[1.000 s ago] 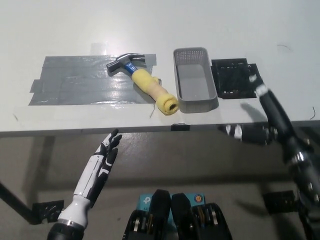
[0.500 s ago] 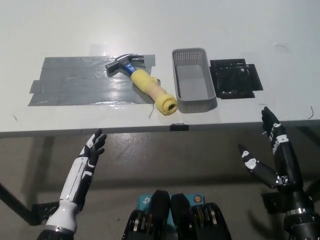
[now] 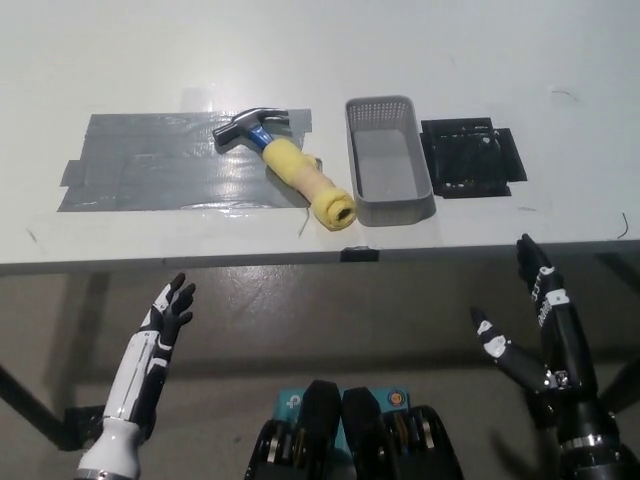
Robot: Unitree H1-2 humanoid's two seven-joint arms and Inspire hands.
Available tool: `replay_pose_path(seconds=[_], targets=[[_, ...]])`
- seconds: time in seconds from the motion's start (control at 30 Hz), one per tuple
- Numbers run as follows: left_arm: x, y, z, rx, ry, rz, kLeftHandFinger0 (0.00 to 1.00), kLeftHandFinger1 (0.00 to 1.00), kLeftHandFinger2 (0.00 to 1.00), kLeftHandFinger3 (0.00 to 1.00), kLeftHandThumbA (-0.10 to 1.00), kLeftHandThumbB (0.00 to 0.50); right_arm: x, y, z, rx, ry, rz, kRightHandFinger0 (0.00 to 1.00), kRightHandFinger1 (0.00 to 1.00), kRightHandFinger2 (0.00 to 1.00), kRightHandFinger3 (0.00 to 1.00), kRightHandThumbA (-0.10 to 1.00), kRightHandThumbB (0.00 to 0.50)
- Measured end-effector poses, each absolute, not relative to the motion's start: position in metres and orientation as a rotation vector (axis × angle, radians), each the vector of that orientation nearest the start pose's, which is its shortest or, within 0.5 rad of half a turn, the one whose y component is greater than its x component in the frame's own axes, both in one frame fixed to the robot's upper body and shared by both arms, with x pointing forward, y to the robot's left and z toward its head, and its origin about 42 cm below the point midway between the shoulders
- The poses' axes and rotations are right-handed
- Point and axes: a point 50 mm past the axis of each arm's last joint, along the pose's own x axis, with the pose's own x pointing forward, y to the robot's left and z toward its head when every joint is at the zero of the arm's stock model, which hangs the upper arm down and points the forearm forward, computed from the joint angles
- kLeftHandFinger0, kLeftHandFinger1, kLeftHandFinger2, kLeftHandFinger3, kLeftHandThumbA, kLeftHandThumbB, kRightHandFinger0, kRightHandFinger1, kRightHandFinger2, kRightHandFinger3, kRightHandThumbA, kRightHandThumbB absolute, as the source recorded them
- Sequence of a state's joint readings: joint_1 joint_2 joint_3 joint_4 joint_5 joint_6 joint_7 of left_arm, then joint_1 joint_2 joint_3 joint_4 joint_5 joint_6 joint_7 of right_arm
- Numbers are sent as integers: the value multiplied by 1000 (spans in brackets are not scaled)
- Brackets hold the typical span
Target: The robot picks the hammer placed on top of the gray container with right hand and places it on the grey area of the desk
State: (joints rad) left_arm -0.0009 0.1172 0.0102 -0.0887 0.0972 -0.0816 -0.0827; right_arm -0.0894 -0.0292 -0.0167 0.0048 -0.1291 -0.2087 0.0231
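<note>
While our right hand (image 3: 545,325) and left hand (image 3: 160,322) hang spread and empty, one hammer (image 3: 285,165) and one gray container (image 3: 388,160) lie beyond them.

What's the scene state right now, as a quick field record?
hammer: lying on the grey tape area, handle end past its right edge
gray container: on the desk, right of the hammer, nothing in it
black patch: right of the container
left hand: open, below the desk edge
right hand: open, below the desk edge, holding nothing
</note>
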Motion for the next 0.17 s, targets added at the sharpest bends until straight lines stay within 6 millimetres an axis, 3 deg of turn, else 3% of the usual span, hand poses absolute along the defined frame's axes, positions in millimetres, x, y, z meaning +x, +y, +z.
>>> replay_pose_path(seconds=[0.17], targets=[[279, 246, 124, 215, -153, -78, 1000, 1000, 1000, 1000, 959, 106, 303, -210, 127, -173, -274, 50, 1000, 1000, 1000, 1000, 614, 95]])
